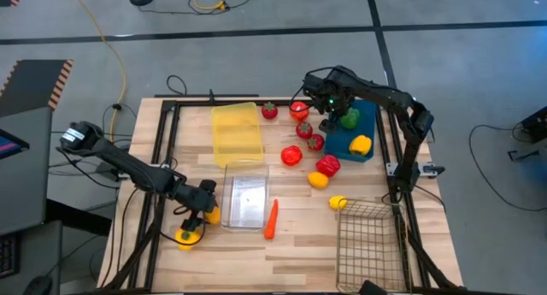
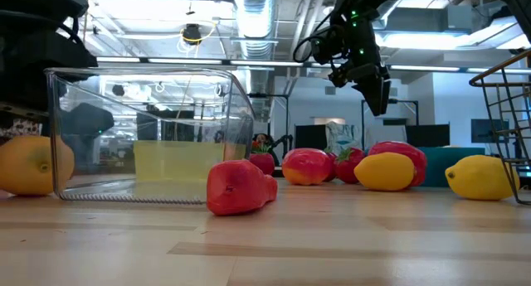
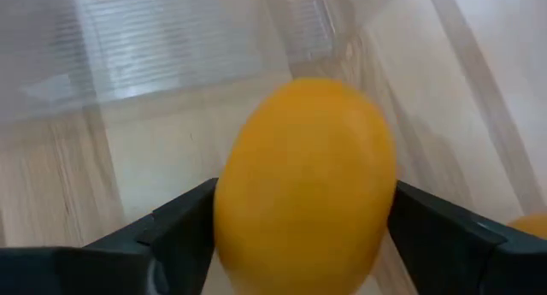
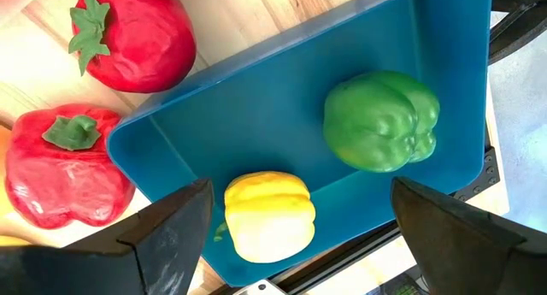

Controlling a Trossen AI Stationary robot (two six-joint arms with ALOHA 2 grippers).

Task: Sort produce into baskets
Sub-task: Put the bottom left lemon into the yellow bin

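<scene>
My left gripper (image 1: pixel 203 213) is at the near left, beside the clear bin's (image 1: pixel 246 199) left wall, closing on an orange-yellow round fruit (image 3: pixel 303 175). A second orange fruit (image 1: pixel 188 236) lies on the table just nearer. My right gripper (image 1: pixel 332 117) hangs open and empty over the dark blue bin (image 1: pixel 342 144), which holds a green pepper (image 4: pixel 382 120) and a yellow pepper (image 4: pixel 267 214). Tomatoes, a red pepper (image 1: pixel 328 165), two lemons and a carrot (image 1: pixel 272 218) lie loose on the table. The yellow bin (image 1: pixel 237 131) stands at the far middle and the wire basket (image 1: pixel 369 235) at the near right. My left gripper is closing on the orange-yellow fruit from two opposite sides (image 3: pixel 232 218), one finger on each. The fruit fills the gap between the fingers. It still rests on the table.
The loose produce lies between the yellow bin, the blue bin and the wire basket. The carrot lies against the clear bin's right side. A dark frame runs round the table's edges. Bare wood shows at the near middle.
</scene>
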